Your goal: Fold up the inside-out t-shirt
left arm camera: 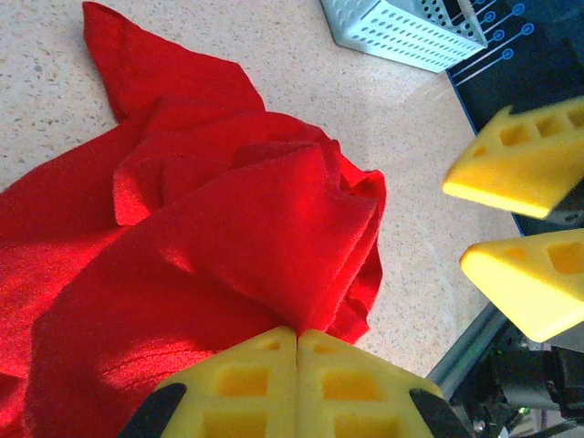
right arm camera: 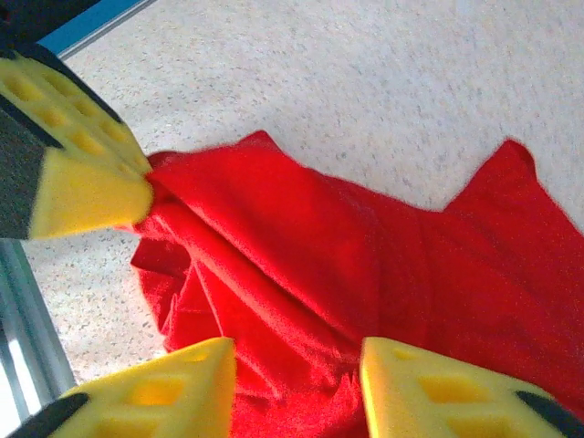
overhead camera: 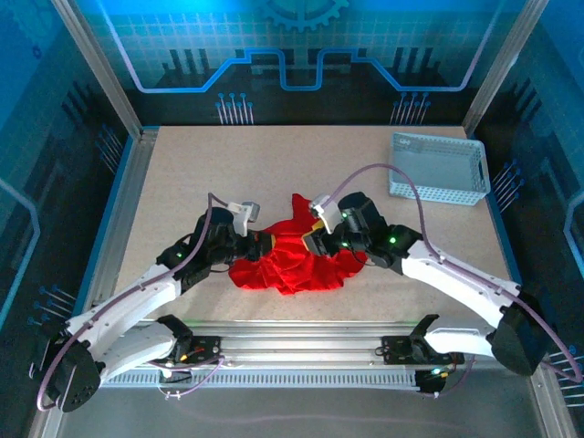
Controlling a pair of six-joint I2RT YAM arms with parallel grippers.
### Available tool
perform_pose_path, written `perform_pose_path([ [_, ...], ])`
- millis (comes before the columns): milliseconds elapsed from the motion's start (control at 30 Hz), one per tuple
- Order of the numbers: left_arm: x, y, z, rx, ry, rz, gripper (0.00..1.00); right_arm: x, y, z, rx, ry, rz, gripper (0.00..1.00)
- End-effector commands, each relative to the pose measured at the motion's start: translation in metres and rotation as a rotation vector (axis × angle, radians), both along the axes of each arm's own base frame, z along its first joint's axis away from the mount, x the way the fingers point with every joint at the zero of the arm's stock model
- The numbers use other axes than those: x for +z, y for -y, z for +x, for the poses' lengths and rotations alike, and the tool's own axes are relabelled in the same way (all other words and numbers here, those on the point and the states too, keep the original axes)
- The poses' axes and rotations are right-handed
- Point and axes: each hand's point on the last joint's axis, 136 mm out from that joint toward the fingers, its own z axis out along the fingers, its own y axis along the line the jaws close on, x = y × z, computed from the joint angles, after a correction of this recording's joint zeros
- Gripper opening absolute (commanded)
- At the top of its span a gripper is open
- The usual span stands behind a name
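My left gripper [left arm camera: 297, 336] pinches t-shirt [left arm camera: 210, 237] edge; my right gripper [right arm camera: 297, 365] jaws apart over cloth. Best: grab opposite hem, spread flat.

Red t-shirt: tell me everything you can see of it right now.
The t-shirt is plain bright red soft cloth, crumpled in a wrinkled heap on the speckled table, with one pointed flap reaching toward the far side. The left hand is shut, pinching a fold; the right hand is open over it.
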Motion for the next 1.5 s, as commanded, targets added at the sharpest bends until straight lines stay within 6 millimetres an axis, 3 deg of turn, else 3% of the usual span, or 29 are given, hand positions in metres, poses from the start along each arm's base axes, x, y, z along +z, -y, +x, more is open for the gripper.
perform_pose_path([
  [0, 0.009, 0.008, -0.006, -0.058, 0.03, -0.026, 0.0, 0.002, -0.012, 0.004, 0.03, -0.012, -0.021, 0.49],
  [367, 0.009, 0.016, -0.011, -0.102, 0.028, -0.021, 0.0, -0.01, -0.055, 0.0, 0.176, -0.082, -0.009, 0.53],
  [433, 0.01, 0.017, -0.011, -0.108, 0.032, -0.02, 0.0, -0.015, -0.057, 0.006, 0.157, -0.093, -0.032, 0.46],
  [533, 0.008, 0.018, -0.013, -0.119, 0.033, -0.017, 0.0, -0.018, -0.056, 0.015, 0.113, -0.09, -0.047, 0.24],
  [700, 0.003, 0.016, -0.016, -0.126, 0.028, 0.003, 0.0, -0.014, -0.054, 0.022, 0.067, -0.098, -0.038, 0.0],
  [1033, -0.016, 0.012, -0.025, -0.139, 0.018, 0.081, 0.01, -0.019, -0.018, 0.051, -0.181, -0.178, -0.014, 0.0],
  [1167, -0.03, 0.014, -0.033, -0.156, -0.001, 0.124, 0.1, -0.019, -0.025, 0.044, -0.17, -0.207, 0.007, 0.0],
  [1267, -0.036, 0.014, -0.037, -0.163, -0.009, 0.146, 0.26, -0.022, -0.032, 0.038, -0.151, -0.211, 0.006, 0.0],
  [1467, -0.006, 0.01, -0.027, -0.097, 0.064, 0.129, 0.46, -0.017, -0.039, 0.03, -0.121, -0.207, 0.037, 0.0],
])
